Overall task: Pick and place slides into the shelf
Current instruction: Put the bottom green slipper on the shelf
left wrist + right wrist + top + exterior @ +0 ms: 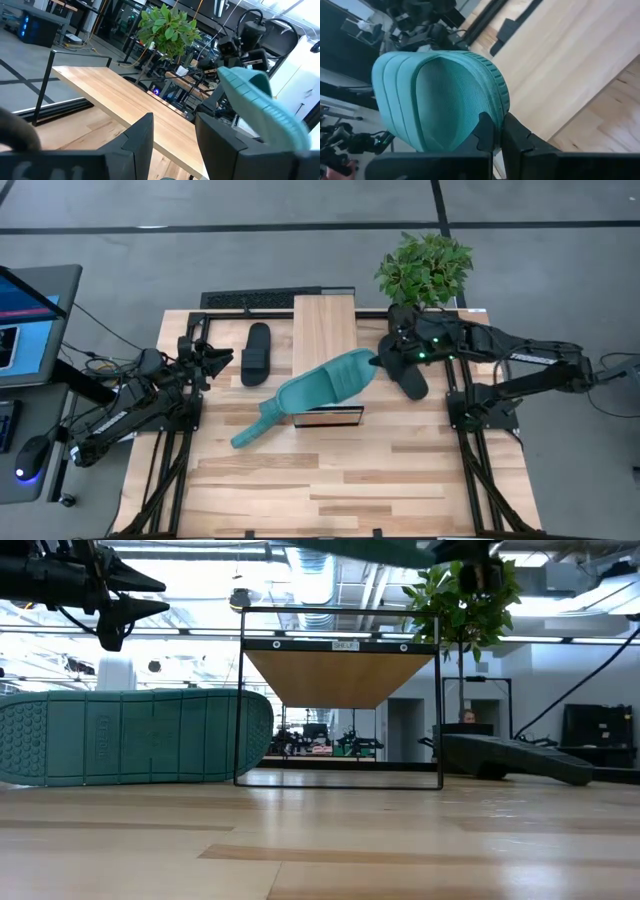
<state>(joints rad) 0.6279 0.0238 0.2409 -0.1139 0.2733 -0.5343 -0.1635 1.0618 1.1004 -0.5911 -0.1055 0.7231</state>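
The right gripper [378, 361] is pinching a teal slide [325, 383] above the shelf [325, 340], probably lining it up, left gripper [222, 360] idling released.

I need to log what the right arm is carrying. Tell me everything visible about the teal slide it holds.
The held teal slide is rubbery-looking, with a wide ribbed strap and a ridged rim. The right claw is shut on its rim at one end. It hangs lifted and tilted over the shelf, seen from above, its free end toward the table's left-front. A second teal slide shows just beyond that end; contact between them cannot be told.
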